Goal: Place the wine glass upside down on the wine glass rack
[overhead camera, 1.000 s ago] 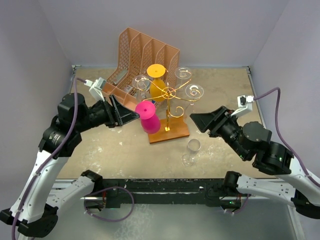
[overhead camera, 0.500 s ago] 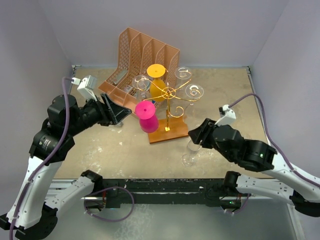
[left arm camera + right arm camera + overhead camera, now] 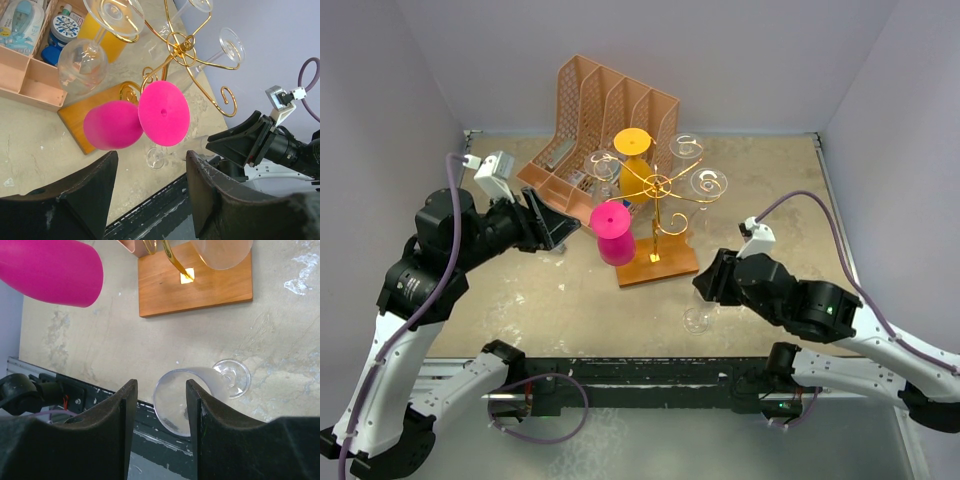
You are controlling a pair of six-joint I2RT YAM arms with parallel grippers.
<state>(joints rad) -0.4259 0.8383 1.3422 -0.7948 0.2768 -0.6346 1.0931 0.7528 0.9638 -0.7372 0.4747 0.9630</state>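
Observation:
A clear wine glass (image 3: 197,392) stands on the table near the front edge; in the top view only its foot (image 3: 696,320) shows under my right gripper. My right gripper (image 3: 706,284) is open just above it, and in the right wrist view the gripper (image 3: 160,389) has the rim between its fingers, closer to the right finger. The gold wire rack (image 3: 658,187) stands on a brown wooden base (image 3: 665,265). It carries an upside-down pink glass (image 3: 613,236), an orange one and clear ones. My left gripper (image 3: 582,228) is open and empty, left of the pink glass (image 3: 112,125).
A peach slotted file organizer (image 3: 600,105) stands behind the rack, with small items in its tray (image 3: 27,82). The table's front edge and black rail (image 3: 55,385) lie just near the glass. Grey walls close in on both sides.
My right arm has swung left and down from the right side until its open fingers are over the clear glass. My left gripper drew back slightly a second ago, then held still.

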